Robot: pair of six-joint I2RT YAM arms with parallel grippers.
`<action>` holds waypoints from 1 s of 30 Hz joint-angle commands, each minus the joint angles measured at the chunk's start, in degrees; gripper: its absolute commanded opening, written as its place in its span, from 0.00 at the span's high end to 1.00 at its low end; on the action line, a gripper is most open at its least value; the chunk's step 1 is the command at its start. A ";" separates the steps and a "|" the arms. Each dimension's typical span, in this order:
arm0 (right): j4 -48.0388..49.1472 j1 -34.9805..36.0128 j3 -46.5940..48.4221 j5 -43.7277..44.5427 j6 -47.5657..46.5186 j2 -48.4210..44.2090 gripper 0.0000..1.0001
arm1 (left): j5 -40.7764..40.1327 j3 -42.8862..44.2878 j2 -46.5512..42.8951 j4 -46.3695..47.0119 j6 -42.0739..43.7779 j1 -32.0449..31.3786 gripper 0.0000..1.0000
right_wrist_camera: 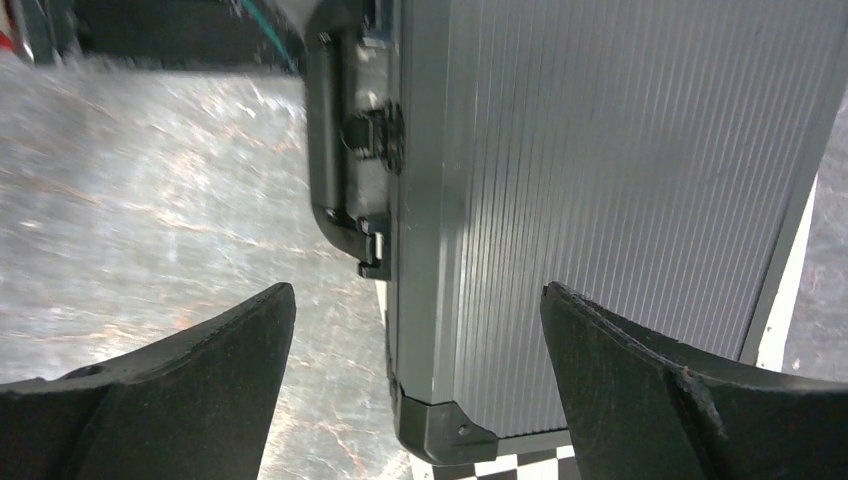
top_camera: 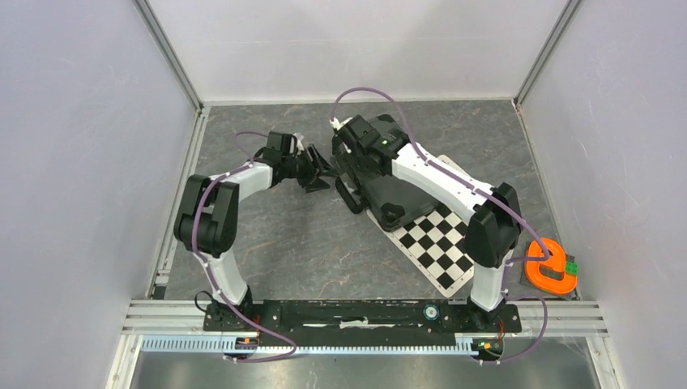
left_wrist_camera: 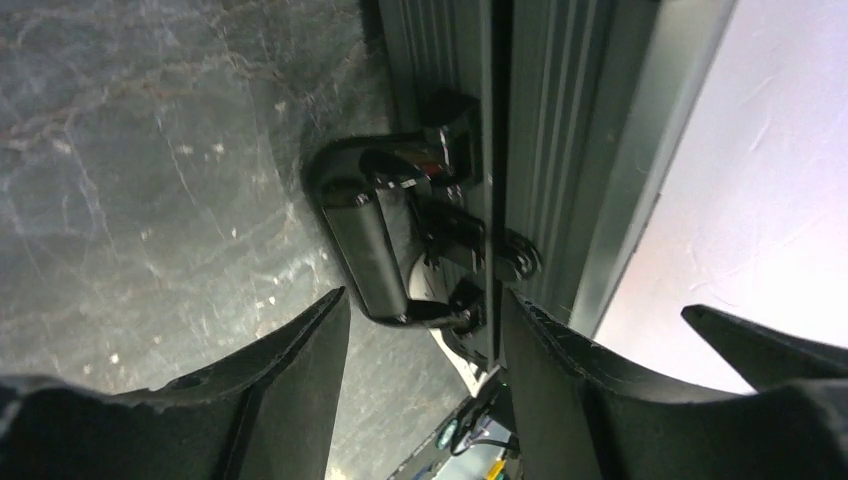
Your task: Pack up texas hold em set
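Jaws gape beside the closed, ribbed case [right_wrist_camera: 620, 200].

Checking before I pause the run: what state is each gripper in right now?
Left gripper: open, holding nothing, near the handle.
Right gripper: open, holding nothing, at the case.

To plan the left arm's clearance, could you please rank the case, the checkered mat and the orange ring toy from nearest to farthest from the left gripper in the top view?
1. Case: immediately right of the left gripper.
2. Checkered mat: farther right and lower in the view, partly under the case.
3. Orange ring toy: farthest, at the far right.
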 commanded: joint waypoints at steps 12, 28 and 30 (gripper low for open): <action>-1.23 -1.26 -11.45 31.98 7.58 7.69 0.03 | -3.42 14.59 14.30 -6.02 6.39 -2.83 0.37; 6.80 -8.19 -15.34 8.29 -0.80 -3.63 0.09 | 2.25 21.48 19.02 -7.22 23.64 -5.64 0.27; 7.28 -8.74 -15.31 5.78 -0.77 -5.03 0.09 | 0.74 22.89 18.70 -9.93 30.81 -5.88 0.25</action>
